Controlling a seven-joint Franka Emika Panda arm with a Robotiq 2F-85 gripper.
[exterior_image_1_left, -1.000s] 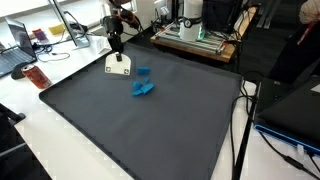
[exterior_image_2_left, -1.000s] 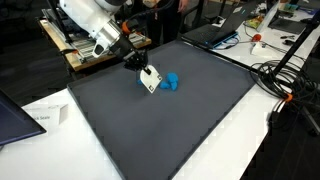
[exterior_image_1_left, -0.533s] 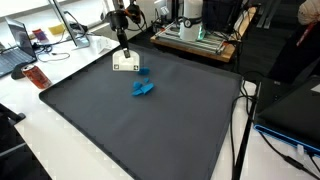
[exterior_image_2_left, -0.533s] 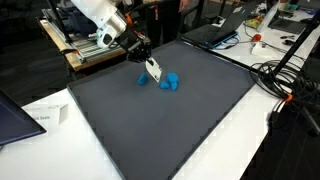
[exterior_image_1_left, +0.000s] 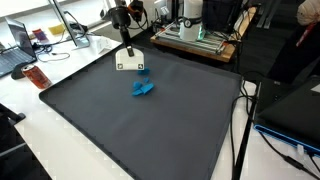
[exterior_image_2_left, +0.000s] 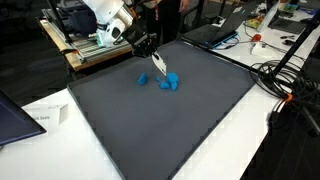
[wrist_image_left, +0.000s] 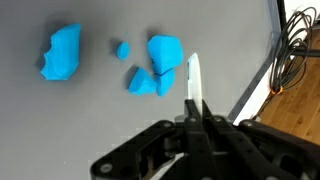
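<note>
The hand (exterior_image_1_left: 126, 50) is clenching on a white card (exterior_image_1_left: 130, 65), pinching its top edge between 2 fingers so that the card is hanging below it. In the wrist view the card is showing edge-on, a thin white strip reaching past the fingertips toward 12 o'clock. The hand is hovering over the far part of a dark mat (exterior_image_1_left: 150, 130), which is lying on the surface (exterior_image_1_left: 30, 115). In an exterior view the card (exterior_image_2_left: 159, 64) is tilting, and it seems to be hanging just clear of the mat, though contact cannot be told.

Blue lumps (exterior_image_1_left: 143, 88) are lying on the mat at 5 o'clock from the card, the nearest 1 just beside its lower corner. In the wrist view a cluster of them (wrist_image_left: 158, 65) is sitting at 8 o'clock from the card's tip, with a small crumb and 1 larger lump well apart at 9 o'clock.

Handling this well calls, in my judgement, for a firm pinch, since a thin card held by 1 edge is prone to swivelling. The lower edge should be staying level with the mat. Any travel near the lumps should be slow, because they are looking light and apt to scatter. The wrist view is giving the clearest check on the gap between card and cluster.
</note>
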